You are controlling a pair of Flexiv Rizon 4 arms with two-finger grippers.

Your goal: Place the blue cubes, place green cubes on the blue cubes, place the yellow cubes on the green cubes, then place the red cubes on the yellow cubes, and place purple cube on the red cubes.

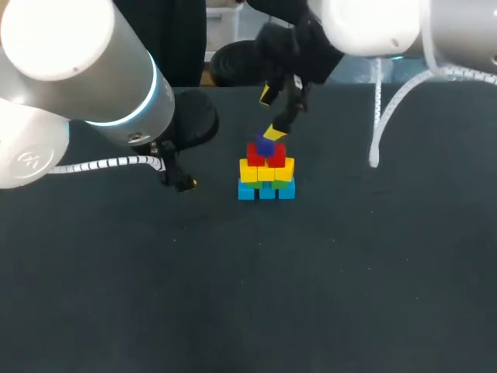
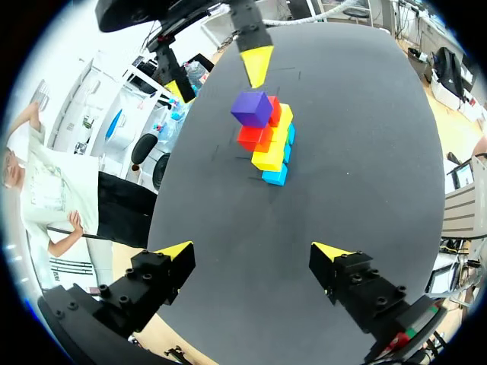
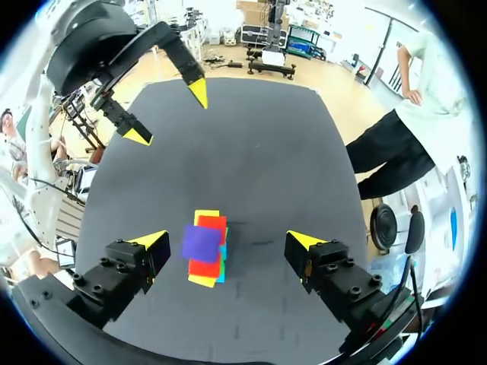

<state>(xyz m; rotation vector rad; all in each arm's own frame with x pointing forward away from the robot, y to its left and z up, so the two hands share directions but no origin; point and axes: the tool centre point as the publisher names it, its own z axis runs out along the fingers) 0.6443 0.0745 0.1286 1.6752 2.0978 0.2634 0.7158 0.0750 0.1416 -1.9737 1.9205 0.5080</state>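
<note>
My right fingers hang wide above the purple cube, leaving it free atop the red cubes; my left fingers are wide too, standing clear.

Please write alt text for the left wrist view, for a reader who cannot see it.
A stack of cubes stands on the dark table: blue cubes lowest, yellow cubes and red cubes higher, a purple cube on top. The left gripper, open and empty, faces it; the right gripper hangs open just beyond.
</note>
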